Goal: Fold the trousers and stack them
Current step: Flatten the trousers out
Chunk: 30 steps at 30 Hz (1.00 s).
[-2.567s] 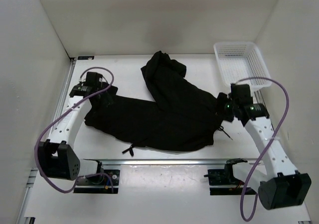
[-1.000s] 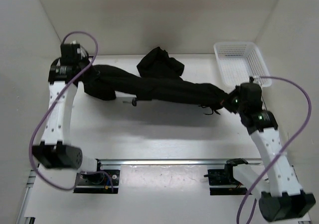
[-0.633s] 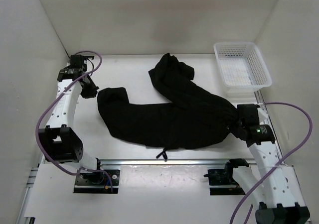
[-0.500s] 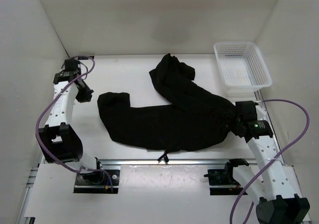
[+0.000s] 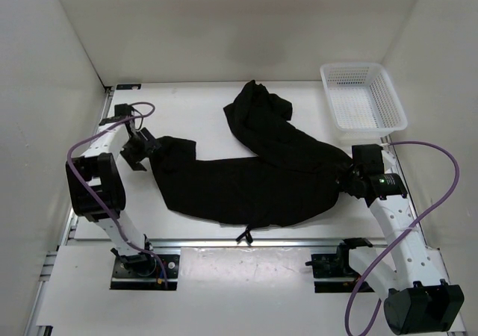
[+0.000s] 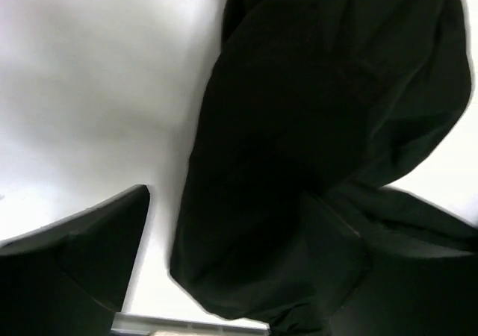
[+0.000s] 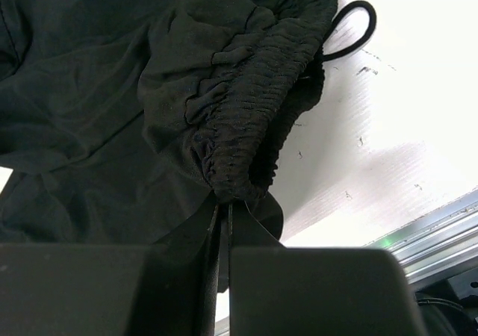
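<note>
Up close, right pincer [image 7: 222, 210] pinching trousers [image 7: 97, 89]

The trousers [image 5: 246, 179] are sprawling across the middle of the table [image 5: 187, 104]; the white basket [image 5: 362, 97] is blocking its far right corner.

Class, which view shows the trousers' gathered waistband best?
Right wrist view: the waistband is close, its puckers clear, pinched by the right gripper. Top view shows a small dark end; left wrist view, only plain cloth.
</note>
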Available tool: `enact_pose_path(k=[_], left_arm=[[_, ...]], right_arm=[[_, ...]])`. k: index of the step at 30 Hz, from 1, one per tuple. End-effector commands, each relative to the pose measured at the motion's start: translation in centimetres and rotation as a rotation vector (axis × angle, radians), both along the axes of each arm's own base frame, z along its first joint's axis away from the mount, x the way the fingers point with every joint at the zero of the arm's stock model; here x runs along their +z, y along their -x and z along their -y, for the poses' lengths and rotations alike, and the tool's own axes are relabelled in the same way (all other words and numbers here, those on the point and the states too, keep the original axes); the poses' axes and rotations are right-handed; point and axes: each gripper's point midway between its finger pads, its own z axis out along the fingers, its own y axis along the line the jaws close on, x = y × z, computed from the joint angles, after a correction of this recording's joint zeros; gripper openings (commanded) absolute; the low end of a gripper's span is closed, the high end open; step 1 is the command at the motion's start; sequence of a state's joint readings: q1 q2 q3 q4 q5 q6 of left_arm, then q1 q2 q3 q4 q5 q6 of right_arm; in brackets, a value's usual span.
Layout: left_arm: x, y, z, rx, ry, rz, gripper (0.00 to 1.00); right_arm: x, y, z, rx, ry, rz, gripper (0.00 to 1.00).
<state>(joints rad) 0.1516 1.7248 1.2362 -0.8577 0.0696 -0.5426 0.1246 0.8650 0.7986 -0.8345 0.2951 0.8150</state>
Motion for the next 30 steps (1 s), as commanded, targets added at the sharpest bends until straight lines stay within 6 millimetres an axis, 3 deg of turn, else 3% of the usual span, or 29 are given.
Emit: enact_pose_path(k=[1, 2, 5, 6, 11, 13, 16, 20, 21, 22, 23, 24, 25, 26, 27, 30], left_arm=[[1.5, -2.7, 0.3, -0.019, 0.014, 0.094, 0.8], [1.8, -2.9, 0.3, -0.019, 0.012, 0.102, 0.66], [3.9, -3.6, -0.6, 0.005, -0.04, 0.162, 0.11], [4.8, -3.3, -1.4, 0.023, -0.065, 0.166, 0.1], [16.1, -1.1, -5.0, 0.161, -0.283, 0.362, 0.1], [18.9, -0.5, -4.9, 0.162, -0.294, 0.435, 0.1], [19.5, -0.3, -3.9, 0.123, -0.253, 0.441, 0.1], [18.9, 0.3, -5.0, 0.164, -0.299, 0.395, 0.1], [19.2, 0.2, -5.1, 0.169, -0.308, 0.403, 0.17], [19.5, -0.1, -5.2, 0.161, -0.316, 0.419, 0.32], [18.5, -1.0, -5.2, 0.132, -0.31, 0.399, 0.56], [18.6, -1.9, -5.1, 0.105, -0.306, 0.4, 0.91], [18.0, -2.7, -5.3, 0.092, -0.309, 0.38, 0.99], [15.3, -3.7, -5.5, 0.07, -0.303, 0.287, 0.99], [14.6, -4.0, -6.0, 0.076, -0.322, 0.241, 0.99], [14.4, -4.5, -6.8, 0.119, -0.348, 0.198, 0.91]], right_arm=[[1.2, -1.0, -0.3, 0.014, -0.01, 0.06, 0.0], [1.2, -1.0, -0.3, 0.014, -0.01, 0.06, 0.0], [1.4, -0.9, -0.2, 0.014, -0.011, 0.069, 0.0], [1.4, -0.9, -0.2, 0.014, -0.011, 0.069, 0.0], [1.7, -1.1, -0.2, 0.021, -0.006, 0.077, 0.0], [1.7, -1.1, 0.0, 0.021, 0.008, 0.076, 0.0], [1.7, -1.1, 0.0, 0.021, 0.008, 0.076, 0.0], [1.7, -1.1, 0.0, 0.021, 0.008, 0.076, 0.0], [1.3, -0.9, 0.0, 0.022, 0.009, 0.066, 0.0], [1.3, -0.9, 0.0, 0.022, 0.009, 0.066, 0.0], [1.3, -0.9, 0.0, 0.022, 0.009, 0.066, 0.0], [1.3, -0.9, 0.0, 0.022, 0.009, 0.066, 0.0], [0.7, -0.8, 0.0, 0.022, 0.011, 0.046, 0.0], [0.9, -1.0, 0.0, 0.022, 0.01, 0.057, 0.0], [0.7, -1.0, 0.0, 0.022, 0.011, 0.046, 0.0], [0.7, -1.0, 0.0, 0.022, 0.011, 0.046, 0.0]])
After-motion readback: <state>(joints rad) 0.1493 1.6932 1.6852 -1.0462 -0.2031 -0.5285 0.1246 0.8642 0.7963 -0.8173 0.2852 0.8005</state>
